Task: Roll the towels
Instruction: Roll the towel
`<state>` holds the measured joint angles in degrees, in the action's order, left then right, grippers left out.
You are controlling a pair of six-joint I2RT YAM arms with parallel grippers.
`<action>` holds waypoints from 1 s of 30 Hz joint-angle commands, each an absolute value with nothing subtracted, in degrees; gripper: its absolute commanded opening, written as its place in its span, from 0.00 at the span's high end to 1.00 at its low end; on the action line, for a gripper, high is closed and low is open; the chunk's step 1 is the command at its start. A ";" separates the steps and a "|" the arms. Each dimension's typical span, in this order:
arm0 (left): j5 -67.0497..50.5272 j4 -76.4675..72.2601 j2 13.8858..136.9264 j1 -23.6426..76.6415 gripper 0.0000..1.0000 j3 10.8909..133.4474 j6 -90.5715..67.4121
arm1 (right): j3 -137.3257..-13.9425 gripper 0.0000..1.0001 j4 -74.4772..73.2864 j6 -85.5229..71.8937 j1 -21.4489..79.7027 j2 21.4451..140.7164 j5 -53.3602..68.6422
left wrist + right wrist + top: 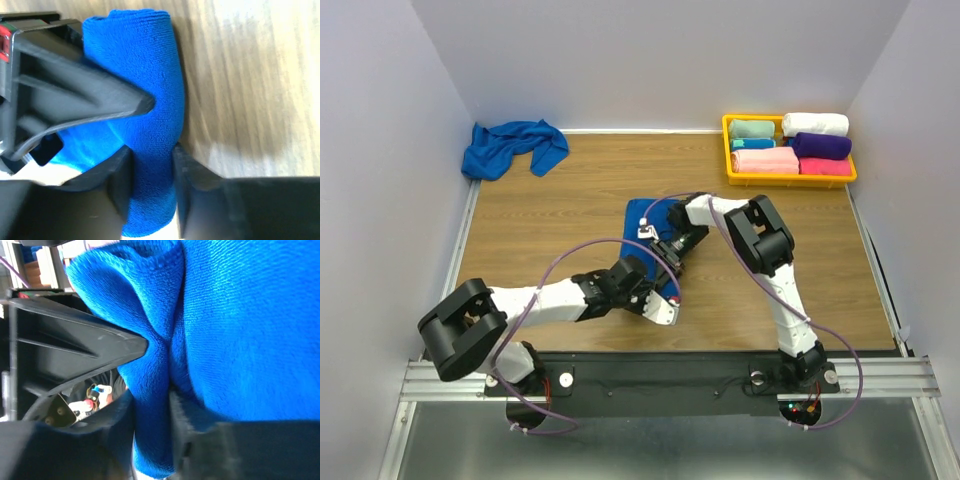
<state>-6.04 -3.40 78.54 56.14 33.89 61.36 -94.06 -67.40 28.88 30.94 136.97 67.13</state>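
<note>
One royal-blue towel [645, 214] lies mid-table, partly folded over, with both grippers on it. My left gripper [655, 285] is shut on a fold of this towel [150, 125], its near edge pinched between the jaws. My right gripper [670, 250] is shut on another fold of the same towel [240, 330], which fills the right wrist view. The second royal-blue towel [510, 147] lies crumpled at the far left corner of the table, away from both grippers.
A yellow tray [728, 150] at the far right holds rolled teal, white, pink and purple towels. Grey walls close in the left, far and right sides. Purple cables loop over both arms near the table's middle.
</note>
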 commanded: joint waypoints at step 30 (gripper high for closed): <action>-52.03 42.54 110.91 30.59 0.66 69.52 49.83 | -87.12 0.00 -52.91 32.78 14.23 86.59 35.95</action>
